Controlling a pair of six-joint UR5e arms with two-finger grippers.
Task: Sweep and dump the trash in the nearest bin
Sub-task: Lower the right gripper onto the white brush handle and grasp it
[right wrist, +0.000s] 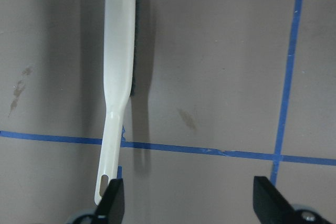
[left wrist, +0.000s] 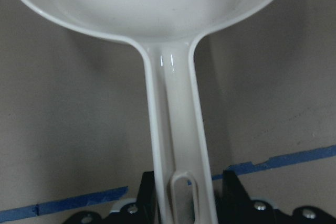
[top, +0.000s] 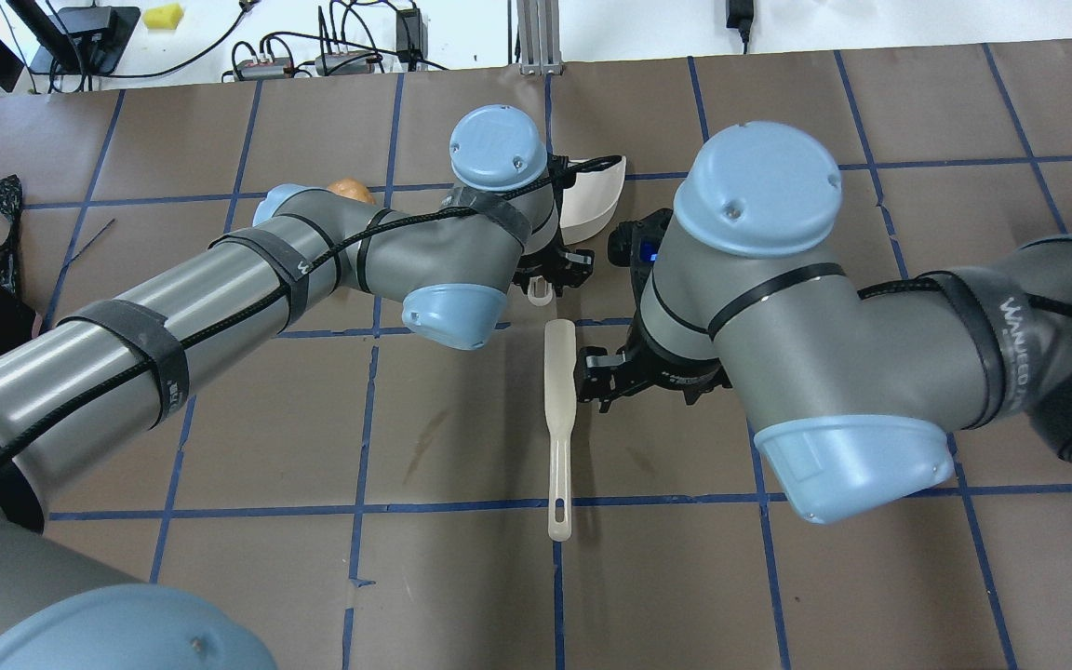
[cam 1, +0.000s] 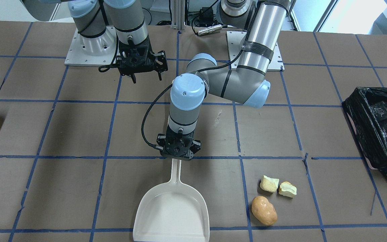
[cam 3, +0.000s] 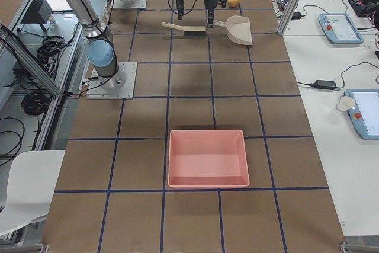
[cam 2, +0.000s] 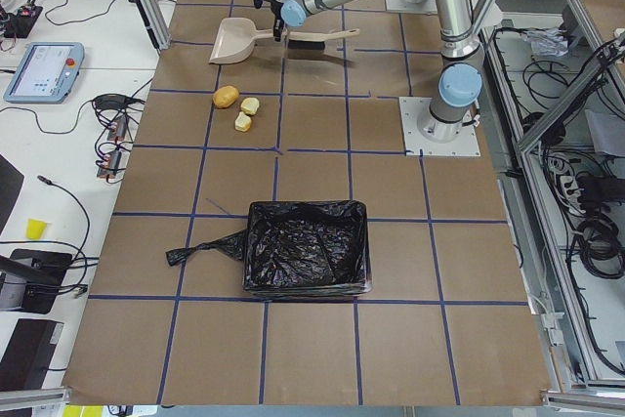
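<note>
A brown paper-covered table [cam 1: 79, 127] ruled into squares by blue tape fills the scene, with two silver and grey robot arms reaching out over it from their bases at one long edge. The left arm [cam 1: 264, 30] bends at the elbow and points straight down near the table's middle; the right arm [cam 1: 126, 20] hangs down closer to the bases. The bin [cam 2: 308, 246], a box lined with crinkled glossy black plastic, sits at the table's end on the robot's left. A pink tray [cam 3: 207, 158] sits toward the opposite end. A cream dustpan [cam 1: 171, 211] lies flat on the table, its wide mouth facing away from the robot and its handle pointing back toward it. The left gripper [cam 1: 179, 155] is at the end of that handle, fingers [left wrist: 149, 192] closing in on both sides of it, not yet grasping the dustpan. A cream brush [top: 558, 419] lies flat in line with the dustpan, nearer the robot. The right gripper [top: 606, 381] hovers above the brush with its fingers [right wrist: 113, 198] spread wide, holding nothing. The trash [cam 1: 264, 210] rests on the table near the dustpan, on the side toward the bin yet well apart from the bin: a tan-orange oval lump [cam 1: 264, 210], and just beside it two smaller pale yellow chunks [cam 1: 269, 184] with browned crust, side by side.
</note>
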